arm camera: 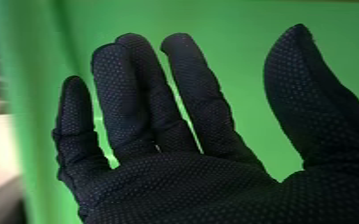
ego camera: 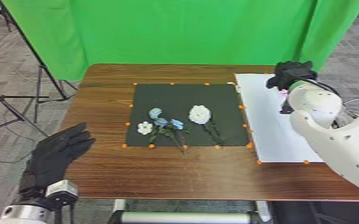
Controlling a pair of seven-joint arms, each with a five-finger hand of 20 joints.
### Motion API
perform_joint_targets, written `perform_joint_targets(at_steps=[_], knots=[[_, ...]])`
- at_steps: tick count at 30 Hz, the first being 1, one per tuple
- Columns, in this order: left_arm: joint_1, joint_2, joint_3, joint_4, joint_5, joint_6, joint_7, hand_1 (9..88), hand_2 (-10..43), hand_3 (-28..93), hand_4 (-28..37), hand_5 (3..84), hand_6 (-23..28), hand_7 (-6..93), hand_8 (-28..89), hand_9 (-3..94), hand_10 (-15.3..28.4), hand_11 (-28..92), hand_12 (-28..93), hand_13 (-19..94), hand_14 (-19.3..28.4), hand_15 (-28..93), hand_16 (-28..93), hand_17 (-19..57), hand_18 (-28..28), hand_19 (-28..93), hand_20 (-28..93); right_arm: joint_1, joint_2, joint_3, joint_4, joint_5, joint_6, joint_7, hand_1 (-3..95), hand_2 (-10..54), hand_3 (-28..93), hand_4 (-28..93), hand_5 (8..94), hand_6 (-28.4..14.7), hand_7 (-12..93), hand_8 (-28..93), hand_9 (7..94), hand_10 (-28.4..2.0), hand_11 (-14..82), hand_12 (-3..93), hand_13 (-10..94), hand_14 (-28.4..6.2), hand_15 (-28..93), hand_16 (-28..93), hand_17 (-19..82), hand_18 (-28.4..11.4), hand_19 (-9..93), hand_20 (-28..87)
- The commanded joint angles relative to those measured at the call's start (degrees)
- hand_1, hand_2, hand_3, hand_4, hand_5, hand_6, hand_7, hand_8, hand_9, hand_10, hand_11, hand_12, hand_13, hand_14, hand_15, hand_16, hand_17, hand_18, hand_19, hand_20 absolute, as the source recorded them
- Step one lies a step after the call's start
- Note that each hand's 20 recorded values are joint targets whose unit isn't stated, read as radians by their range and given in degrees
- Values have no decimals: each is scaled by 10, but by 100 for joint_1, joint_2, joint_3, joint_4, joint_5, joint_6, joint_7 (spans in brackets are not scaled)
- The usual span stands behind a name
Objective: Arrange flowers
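Our right hand [ego camera: 291, 76], fingers extended, thumb well apart and nothing gripped, is by the far end of the white board [ego camera: 271, 132], likely kept off the flowers so a stem can be chosen. Left of it, on the black mat [ego camera: 165, 95], lie a large white flower [ego camera: 199, 114], a small white flower [ego camera: 145, 128] and blue flowers [ego camera: 161, 122], stems towards us, presumably for easy pinching. Our left hand [ego camera: 49, 156], open and empty at the table's [ego camera: 113, 172] left edge, seems to be waiting.
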Motion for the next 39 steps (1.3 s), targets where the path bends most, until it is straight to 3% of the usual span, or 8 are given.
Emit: perform_joint_targets(at_steps=[1, 10, 21, 29, 34, 36, 38, 39], knots=[[-35, -65, 29, -16, 7, -14, -43, 278, 63, 821, -121, 459, 140, 129, -82, 381, 226, 352, 84, 277, 284, 579, -127, -96, 214, 584, 109, -396, -297, 523, 286, -84, -107, 338, 223, -8, 905, -267, 527, -63, 188, -132, 491, -193, 307, 186, 359, -205, 785, 140, 35, -272, 656, 416], [-107, -113, 59, 17, 12, -77, -84, 278, 62, 821, -120, 459, 140, 129, -82, 381, 226, 353, 85, 277, 284, 578, -127, -96, 214, 584, 108, -410, -655, 535, 444, -142, -429, 211, 223, -13, 915, -272, 479, -56, 182, -135, 448, -169, 230, 173, 322, -209, 775, 140, 26, -265, 657, 406], [-128, -136, 80, 31, 17, -92, -104, 278, 62, 822, -120, 460, 141, 129, -83, 381, 226, 353, 85, 277, 284, 579, -127, -96, 214, 585, 108, -131, -678, 219, 739, -444, 69, 301, 224, -16, 917, -272, 469, -64, 174, -128, 429, -191, 215, 188, 308, -221, 783, 138, 22, -275, 665, 405], [-173, -123, 146, 42, 8, -98, -76, 279, 62, 821, -121, 459, 140, 129, -83, 381, 225, 354, 84, 277, 284, 579, -127, -96, 214, 585, 107, -32, -837, 365, 932, -463, -513, 289, 223, -18, 919, -269, 449, -71, 170, -126, 382, -224, 213, 182, 261, -235, 785, 134, 23, -278, 671, 404], [-176, -139, 142, 48, 11, -102, -57, 278, 61, 823, -120, 460, 140, 131, -82, 381, 225, 354, 84, 277, 284, 579, -127, -96, 214, 583, 107, 25, -955, 508, 1096, -264, -944, 407, 225, -21, 919, -271, 404, -60, 153, -121, 351, -215, 157, 176, 239, -247, 755, 120, 22, -282, 670, 404], [-181, -140, 141, 51, 11, -104, -57, 278, 61, 823, -120, 460, 141, 130, -83, 381, 225, 353, 84, 277, 284, 578, -127, -96, 214, 583, 107, -3, -954, 514, 1112, -269, -969, 399, 228, -21, 917, -273, 398, -54, 152, -119, 353, -213, 151, 176, 238, -247, 750, 118, 22, -283, 669, 404], [-155, -39, 171, 51, -60, -47, 35, 279, 61, 823, -121, 459, 140, 129, -83, 381, 225, 353, 84, 277, 284, 578, -127, -96, 214, 583, 107, -39, -943, 492, 1102, -296, -929, 403, 230, -21, 915, -273, 399, -50, 153, -120, 367, -202, 149, 175, 247, -246, 746, 117, 22, -283, 668, 405], [-171, -72, 163, 54, -39, -73, -10, 278, 60, 824, -121, 459, 140, 128, -83, 381, 225, 353, 84, 277, 284, 578, -127, -96, 214, 583, 107, -59, -938, 484, 1101, -326, -878, 391, 232, -21, 914, -274, 405, -50, 155, -120, 375, -197, 150, 176, 257, -244, 744, 116, 23, -283, 667, 406]])
